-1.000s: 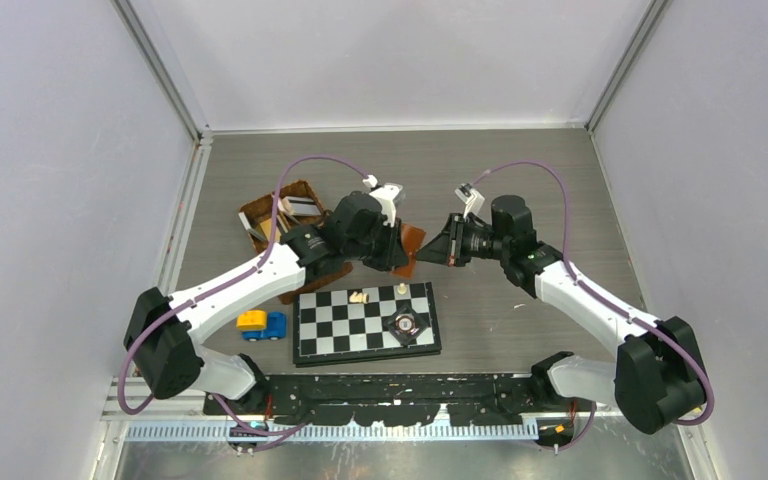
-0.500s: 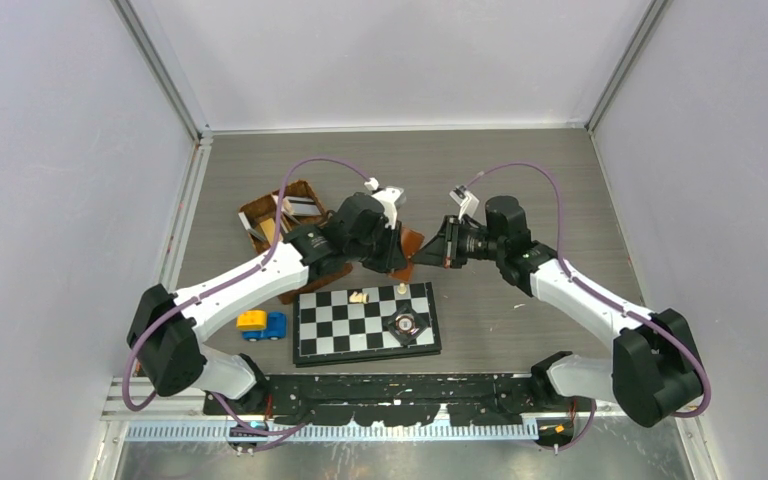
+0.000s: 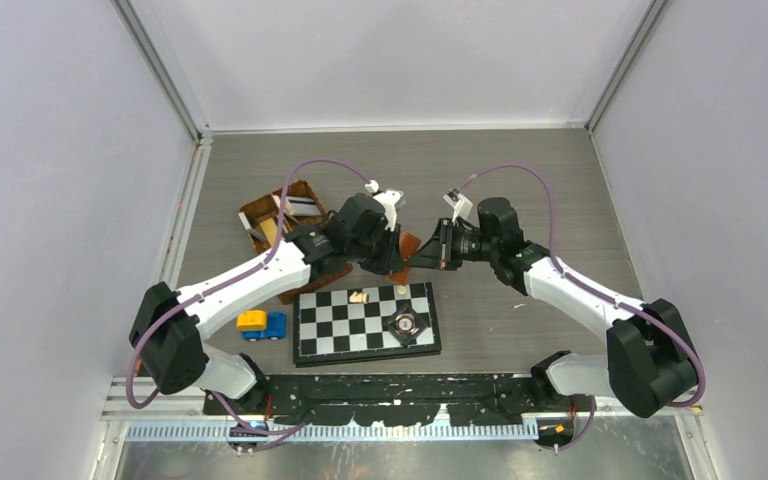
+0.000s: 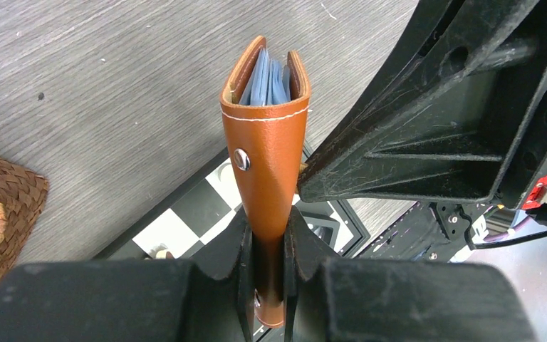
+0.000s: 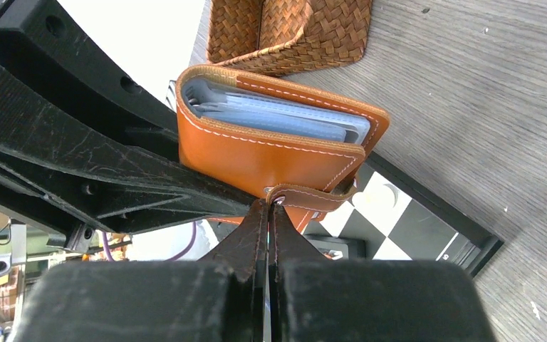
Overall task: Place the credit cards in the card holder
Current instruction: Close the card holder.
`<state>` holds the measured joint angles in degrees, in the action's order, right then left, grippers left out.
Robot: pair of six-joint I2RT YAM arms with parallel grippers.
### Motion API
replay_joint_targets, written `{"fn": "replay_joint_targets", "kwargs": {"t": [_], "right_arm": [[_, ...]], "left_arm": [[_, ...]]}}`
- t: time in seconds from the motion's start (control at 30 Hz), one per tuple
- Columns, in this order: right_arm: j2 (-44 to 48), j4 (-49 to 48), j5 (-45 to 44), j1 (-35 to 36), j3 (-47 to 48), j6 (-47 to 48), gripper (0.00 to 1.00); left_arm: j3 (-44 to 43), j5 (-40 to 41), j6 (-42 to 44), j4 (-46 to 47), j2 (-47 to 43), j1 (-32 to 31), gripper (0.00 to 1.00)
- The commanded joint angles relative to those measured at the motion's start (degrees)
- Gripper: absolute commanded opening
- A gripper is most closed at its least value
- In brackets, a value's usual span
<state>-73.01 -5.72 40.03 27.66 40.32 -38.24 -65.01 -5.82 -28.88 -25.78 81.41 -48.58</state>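
The tan-brown card holder (image 4: 267,142) is folded nearly closed and held above the table near the chessboard's far edge. My left gripper (image 4: 266,231) is shut on its lower end. Pale blue plastic sleeves (image 4: 266,80) sit between its leather flaps; their edges also show in the right wrist view as plastic sleeves (image 5: 278,114) inside the card holder (image 5: 271,153). My right gripper (image 5: 268,210) is shut, and its tips pinch the snap end of the strap (image 5: 313,196). From above, the card holder (image 3: 409,243) lies between the left gripper (image 3: 390,255) and the right gripper (image 3: 418,258).
A chessboard (image 3: 365,320) with a few small pieces lies in front of the arms. A brown wicker basket (image 3: 282,215) holding items stands at the back left. A yellow and blue toy truck (image 3: 262,323) sits left of the board.
My right gripper has moved slightly left, its tips still at the card holder's strap. The left gripper has stayed shut on the card holder and has barely shifted.
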Motion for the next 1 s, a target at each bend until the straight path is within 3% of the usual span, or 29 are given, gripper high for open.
{"fn": "replay_joint_targets", "kwargs": {"t": [0.0,0.97], "right_arm": [[-0.46,-7.99,0.44,2.07,2.72,-3.2,0.01],[-3.17,-12.1,-7.67,4.22,4.2,-8.08,0.01]], "left_arm": [[-2.07,-6.17,0.45,6.22,-0.07,-1.17,0.0],[-3.37,-17.46,4.31,7.86,3.07,-4.52,0.0]]}}
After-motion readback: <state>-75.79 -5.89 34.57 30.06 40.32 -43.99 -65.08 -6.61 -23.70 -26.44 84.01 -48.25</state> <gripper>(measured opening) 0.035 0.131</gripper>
